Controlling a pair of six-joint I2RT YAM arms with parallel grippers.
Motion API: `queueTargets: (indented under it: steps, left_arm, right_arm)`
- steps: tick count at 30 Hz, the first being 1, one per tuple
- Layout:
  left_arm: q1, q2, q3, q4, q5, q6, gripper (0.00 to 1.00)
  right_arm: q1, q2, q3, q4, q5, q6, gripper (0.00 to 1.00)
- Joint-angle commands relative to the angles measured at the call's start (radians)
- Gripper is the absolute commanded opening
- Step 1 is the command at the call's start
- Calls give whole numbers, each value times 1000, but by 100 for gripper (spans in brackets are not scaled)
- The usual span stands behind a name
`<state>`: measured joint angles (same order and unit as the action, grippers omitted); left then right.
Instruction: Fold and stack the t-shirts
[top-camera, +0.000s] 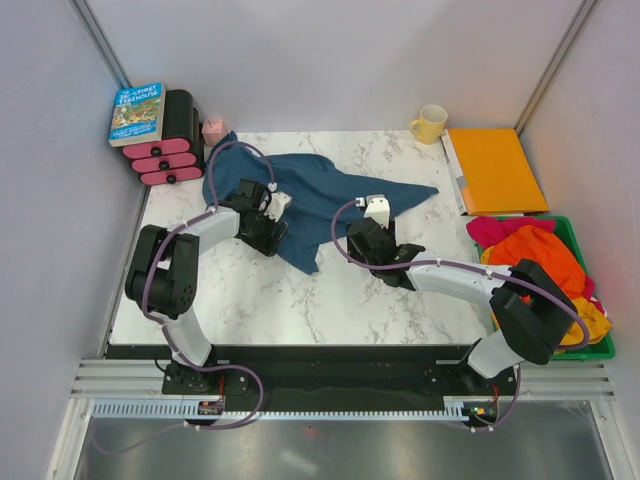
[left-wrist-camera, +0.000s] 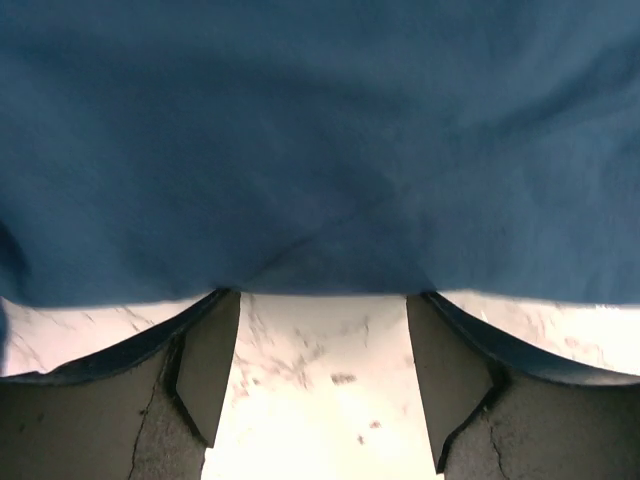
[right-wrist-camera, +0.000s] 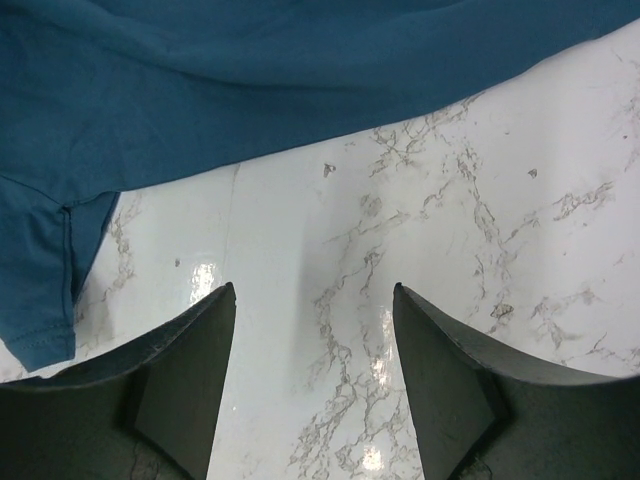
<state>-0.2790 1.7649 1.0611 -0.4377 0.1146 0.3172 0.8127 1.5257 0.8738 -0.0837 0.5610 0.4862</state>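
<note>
To your near right, a bright orange cloth t-shirt (top-camera: 535, 255), a magenta-pink one (top-camera: 490, 230) and a yellow one (top-camera: 592, 318) heap in a green plastic bin (top-camera: 572, 232). Your right end effector (right-wrist-camera: 314, 290) hangs spread above the white marbled surface (right-wrist-camera: 450, 200); your left end effector (left-wrist-camera: 322, 300), also spread, has its tips at the edge of the rumpled dusty teal-blue t-shirt (top-camera: 330, 190) lying mid-surface.
</note>
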Motion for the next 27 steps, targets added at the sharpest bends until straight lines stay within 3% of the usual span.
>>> queueTargets:
  steps: [1,6,7,9,10,11,13,20,27]
  left_arm:
    - [1,119,69,85,-87,-43,75]
    - [0,163,97,117,-101,-63,69]
    - [0,165,97,119,-111,-60,57]
    - [0,160,91,122,-110,-47,44]
    - [0,157,85,122,-112,-43,26]
    - [0,150,80,122,-109,-43,16]
    - [0,142,68,120,-104,-43,2]
    - [0,-5,-9,152,-75,-43,2]
    - [1,-257,-32,163,-15,-43,2]
  right_arm:
    - [5,20,27,35,13,11,72]
    - [6,30,25,39,11,6,72]
    - [5,30,24,39,11,8,72]
    - [5,28,21,41,10,8,72]
    - [6,30,19,42,7,8,71]
    - [6,27,19,44,5,11,72]
    - [6,25,17,45,-4,15,71]
    - [13,1,2,48,-13,25,71]
    - [19,-12,-15,51,-1,29,70]
